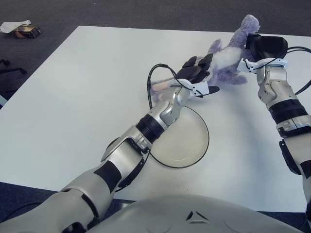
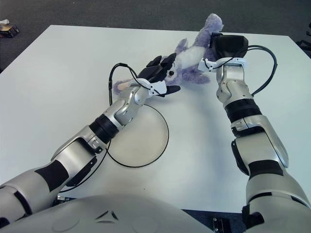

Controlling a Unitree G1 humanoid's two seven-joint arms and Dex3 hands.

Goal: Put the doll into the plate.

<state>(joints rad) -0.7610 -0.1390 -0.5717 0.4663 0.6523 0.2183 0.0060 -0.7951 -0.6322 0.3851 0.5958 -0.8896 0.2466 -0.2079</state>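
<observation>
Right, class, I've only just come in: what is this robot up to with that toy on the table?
Both robot hands are on the purple doll, which lies at the far side of the white table, beyond the plate. The left robot hand reaches over the plate onto the doll's near end, and the right robot hand is against its far, raised end. The doll is not yet in the plate, which holds nothing.

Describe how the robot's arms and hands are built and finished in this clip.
Both arms are glossy silver shells broken by black joint bands. The left hand has black fingers on a white palm piece, with a black cable looping off its wrist. The right hand is a black block above a white wrist bracket, also trailing a black cable.
</observation>
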